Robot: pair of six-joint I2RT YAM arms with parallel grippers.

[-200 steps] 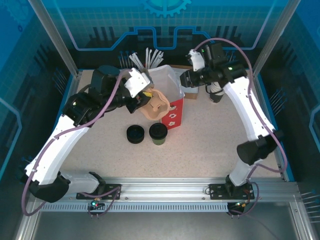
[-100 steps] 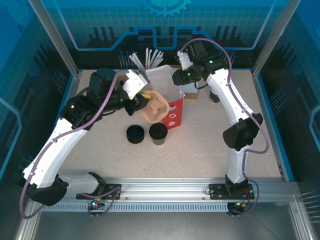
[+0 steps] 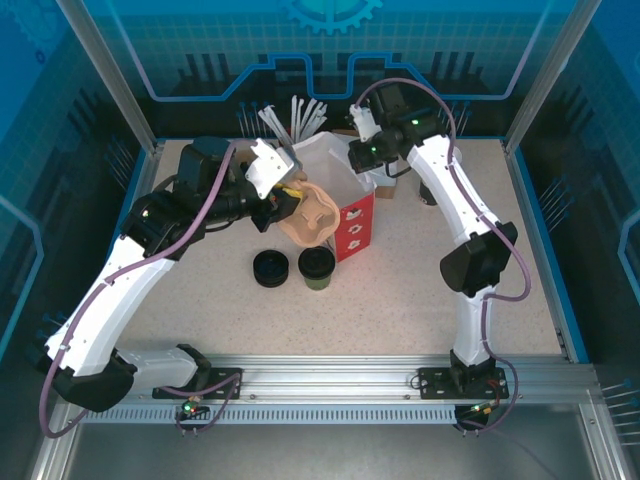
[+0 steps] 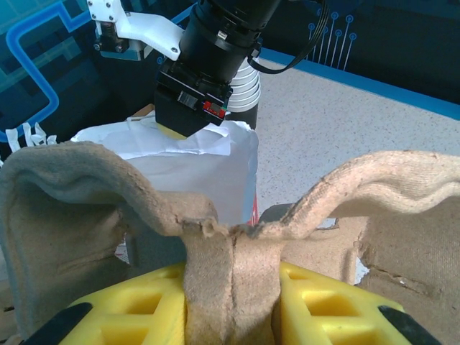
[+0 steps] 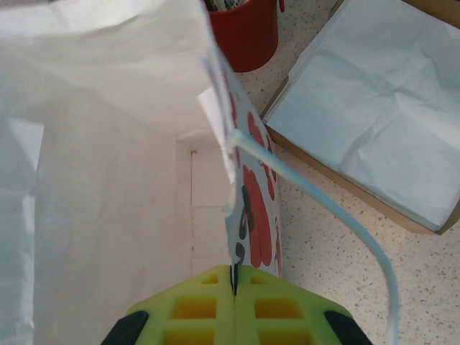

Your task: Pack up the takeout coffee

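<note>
Find the takeout coffee (image 3: 316,266) on the table (image 3: 400,300), at six o'clock of the paper bag (image 3: 348,205). Likely light, thin-walled, spillable: grasp gently round the mid-side. See left gripper (image 4: 231,295) clamping the pulp carrier (image 4: 93,201), right gripper (image 5: 234,287) pinched shut on the bag rim. Cannot tell how full, nor see much of its side.

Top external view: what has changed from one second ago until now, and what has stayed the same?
The right gripper swung left to the paper bag and shut on its rim. The left gripper kept holding the pulp cup carrier; the takeout coffee and the lid stack did not move.
</note>
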